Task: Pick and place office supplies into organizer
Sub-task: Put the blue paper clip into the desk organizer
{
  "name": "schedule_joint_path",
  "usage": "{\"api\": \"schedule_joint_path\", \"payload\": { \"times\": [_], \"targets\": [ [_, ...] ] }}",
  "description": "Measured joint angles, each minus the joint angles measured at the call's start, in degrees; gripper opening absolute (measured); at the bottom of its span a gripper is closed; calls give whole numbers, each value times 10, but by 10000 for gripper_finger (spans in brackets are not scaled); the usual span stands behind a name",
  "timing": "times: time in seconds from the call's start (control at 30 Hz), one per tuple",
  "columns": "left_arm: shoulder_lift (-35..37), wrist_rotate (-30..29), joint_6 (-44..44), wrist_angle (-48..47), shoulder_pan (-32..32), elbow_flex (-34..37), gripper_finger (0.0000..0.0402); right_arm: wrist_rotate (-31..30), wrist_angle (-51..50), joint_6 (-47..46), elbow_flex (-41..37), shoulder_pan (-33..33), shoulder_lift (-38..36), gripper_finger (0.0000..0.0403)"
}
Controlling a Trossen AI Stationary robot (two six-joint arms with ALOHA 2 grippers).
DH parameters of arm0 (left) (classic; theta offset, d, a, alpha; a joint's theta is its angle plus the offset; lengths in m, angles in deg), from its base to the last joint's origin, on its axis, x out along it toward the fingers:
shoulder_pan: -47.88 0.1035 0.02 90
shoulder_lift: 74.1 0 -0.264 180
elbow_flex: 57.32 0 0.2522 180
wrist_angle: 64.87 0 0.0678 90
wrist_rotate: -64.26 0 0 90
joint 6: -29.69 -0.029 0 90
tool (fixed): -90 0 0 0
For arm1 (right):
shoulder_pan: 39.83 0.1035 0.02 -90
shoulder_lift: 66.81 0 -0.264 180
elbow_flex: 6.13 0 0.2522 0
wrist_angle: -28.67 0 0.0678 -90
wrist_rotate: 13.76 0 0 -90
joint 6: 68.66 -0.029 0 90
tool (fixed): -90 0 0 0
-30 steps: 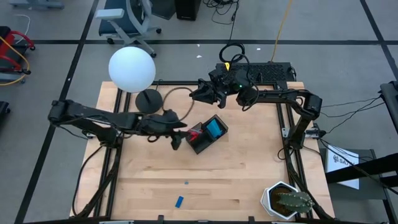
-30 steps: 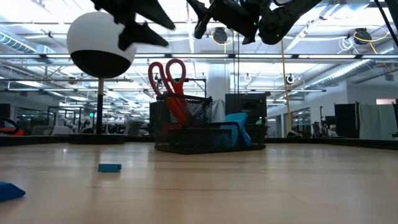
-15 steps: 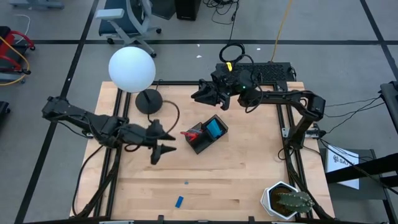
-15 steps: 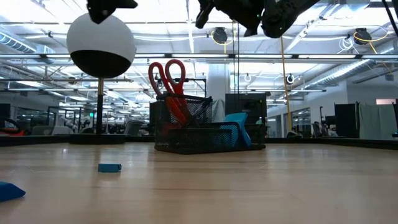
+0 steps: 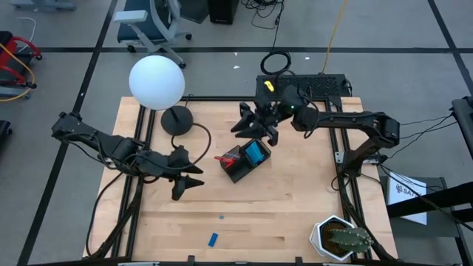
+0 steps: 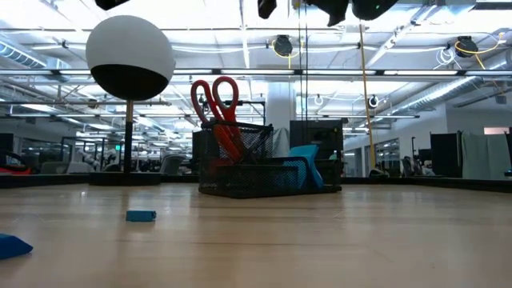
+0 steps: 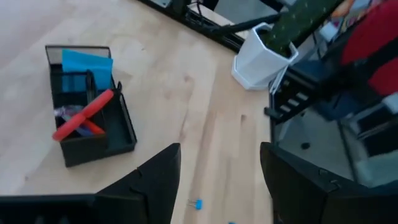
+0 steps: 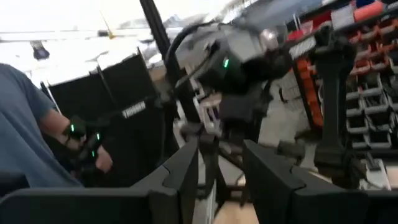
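Hovering left gripper (image 5: 189,184) (fingers spread) beside organizer (image 5: 244,159).

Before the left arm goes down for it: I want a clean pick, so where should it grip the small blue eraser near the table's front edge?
Grip the small blue eraser across its short sides, coming straight down. It lies flat, alone on bare wood, slightly angled, so turn the open left gripper to match.

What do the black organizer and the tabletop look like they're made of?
The organizer looks like black wire mesh, probably metal: the low view shows a fine grid you can see through. The tabletop looks like pale wood with a slightly glossy finish, showing grain lines and plank seams.
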Motion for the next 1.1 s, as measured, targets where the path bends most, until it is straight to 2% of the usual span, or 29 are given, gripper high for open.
{"api": "schedule_joint_path", "payload": {
  "times": [0.17,0.33,0.43,0.57,0.7,0.83,0.93,1.1],
  "targets": [
    [3,7,59,-2,0,0,225,0,-86,56,0,15,-14,116],
    [-26,27,47,-2,-26,-1,225,-1,-105,32,0,13,-14,116],
    [-55,69,32,-2,-35,-1,225,-5,-104,-1,0,3,-14,116],
    [-105,158,7,-9,-26,-6,225,-38,-100,-56,0,-21,-14,116],
    [-166,203,-77,-67,-11,-58,225,-51,-89,-90,0,-48,-14,116],
    [-222,198,-208,-156,9,-149,225,-52,-20,-141,0,-71,-14,116],
    [-246,191,-309,-202,25,-210,225,-84,29,-196,0,-86,-14,116],
    [-251,185,-457,-259,45,-257,225,-95,35,-211,0,-109,-14,116]
  ]
}}
